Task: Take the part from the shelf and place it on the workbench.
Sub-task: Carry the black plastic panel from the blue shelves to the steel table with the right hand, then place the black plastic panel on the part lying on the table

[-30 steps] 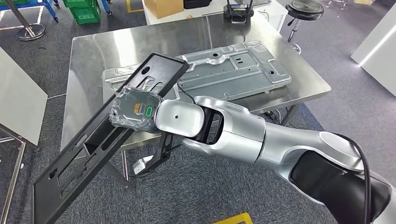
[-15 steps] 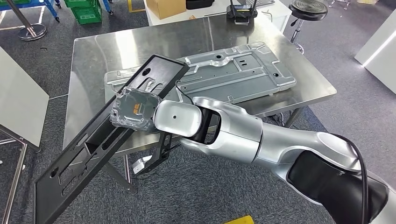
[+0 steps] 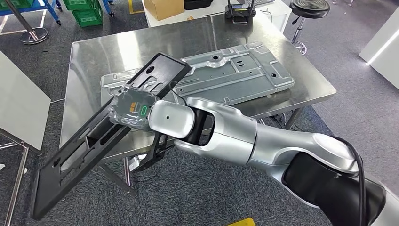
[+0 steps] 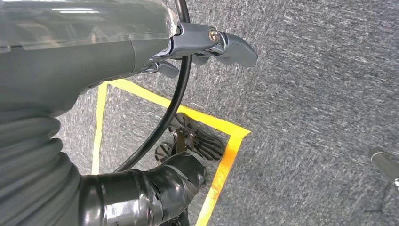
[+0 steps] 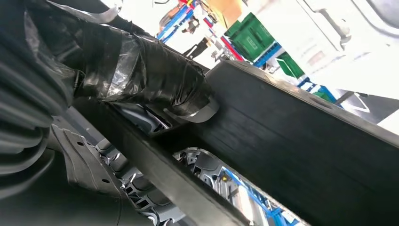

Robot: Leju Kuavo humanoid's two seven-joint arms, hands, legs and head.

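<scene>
Long black slotted part (image 3: 101,136) gripped mid-length by right hand (image 3: 131,107), tilted, upper end over the near-left part of the steel workbench (image 3: 94,52) and overlapping the grey stamped metal panel (image 3: 235,70) lying there, lower end hanging past the near edge over carpet. Left hand (image 4: 207,44) above grey carpet, holding nothing, fingers curled or spread cannot tell
</scene>
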